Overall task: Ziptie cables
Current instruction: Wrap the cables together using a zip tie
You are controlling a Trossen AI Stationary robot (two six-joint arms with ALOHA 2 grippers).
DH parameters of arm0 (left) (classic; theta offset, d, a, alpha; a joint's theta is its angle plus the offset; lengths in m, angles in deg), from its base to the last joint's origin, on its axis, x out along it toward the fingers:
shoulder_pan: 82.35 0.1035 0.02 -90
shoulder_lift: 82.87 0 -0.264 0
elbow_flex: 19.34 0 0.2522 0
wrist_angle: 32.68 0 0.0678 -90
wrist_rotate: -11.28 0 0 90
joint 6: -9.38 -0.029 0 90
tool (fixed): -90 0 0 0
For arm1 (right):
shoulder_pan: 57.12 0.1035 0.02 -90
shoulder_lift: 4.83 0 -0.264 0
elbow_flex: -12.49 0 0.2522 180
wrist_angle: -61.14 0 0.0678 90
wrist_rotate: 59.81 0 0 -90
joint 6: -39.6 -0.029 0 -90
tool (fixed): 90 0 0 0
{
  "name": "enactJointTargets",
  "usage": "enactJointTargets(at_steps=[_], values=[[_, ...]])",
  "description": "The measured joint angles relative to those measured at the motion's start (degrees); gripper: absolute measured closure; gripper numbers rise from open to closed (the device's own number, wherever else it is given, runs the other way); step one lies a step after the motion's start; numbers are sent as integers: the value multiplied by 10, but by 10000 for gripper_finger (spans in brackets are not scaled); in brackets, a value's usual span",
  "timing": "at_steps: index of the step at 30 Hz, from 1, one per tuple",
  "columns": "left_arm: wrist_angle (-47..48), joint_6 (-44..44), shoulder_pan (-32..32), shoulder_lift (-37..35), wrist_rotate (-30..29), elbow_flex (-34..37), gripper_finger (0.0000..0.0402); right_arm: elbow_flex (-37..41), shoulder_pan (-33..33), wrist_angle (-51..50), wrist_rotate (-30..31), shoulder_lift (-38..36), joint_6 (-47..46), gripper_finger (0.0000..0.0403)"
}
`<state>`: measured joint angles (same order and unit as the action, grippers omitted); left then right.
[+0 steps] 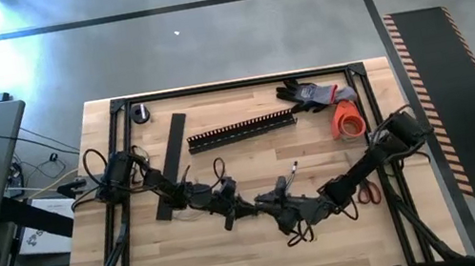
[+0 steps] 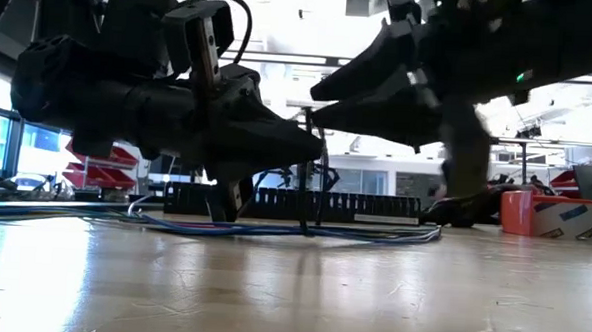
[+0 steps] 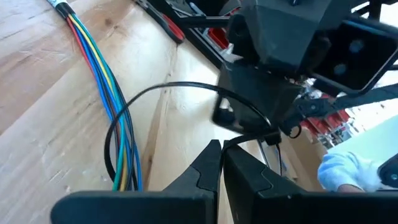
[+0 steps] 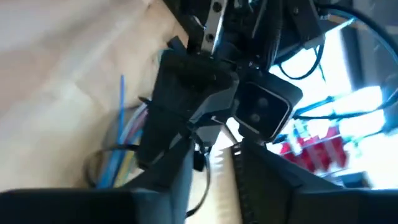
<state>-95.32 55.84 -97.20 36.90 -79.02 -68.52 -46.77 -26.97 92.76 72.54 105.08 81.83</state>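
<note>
1. The left pincer sat at the desk's middle, closed on the ziptie.
2. The ziptie looped round the cables, which lay flat on the desk between both arms.
3. The right pincer, just right of it, stood partly open, its fingers apart, holding nothing I could tell.

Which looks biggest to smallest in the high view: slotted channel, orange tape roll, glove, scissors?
1. Slotted channel, clearly the longest.
2. Glove.
3. Orange tape roll, clearly smaller than the glove in spread.
4. Scissors, smallest, partly hidden beside the right arm.
</note>
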Motion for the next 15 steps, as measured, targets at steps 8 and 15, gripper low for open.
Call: enactJointTargets(at_steps=[8, 15], values=[[-1, -14, -13, 0, -35, 0, 401, -1, 18, -134, -13, -51, -246, 192], [36, -99, -52, 0, -173, -8, 401, -11, 32, -239, -15, -102, -535, 191]])
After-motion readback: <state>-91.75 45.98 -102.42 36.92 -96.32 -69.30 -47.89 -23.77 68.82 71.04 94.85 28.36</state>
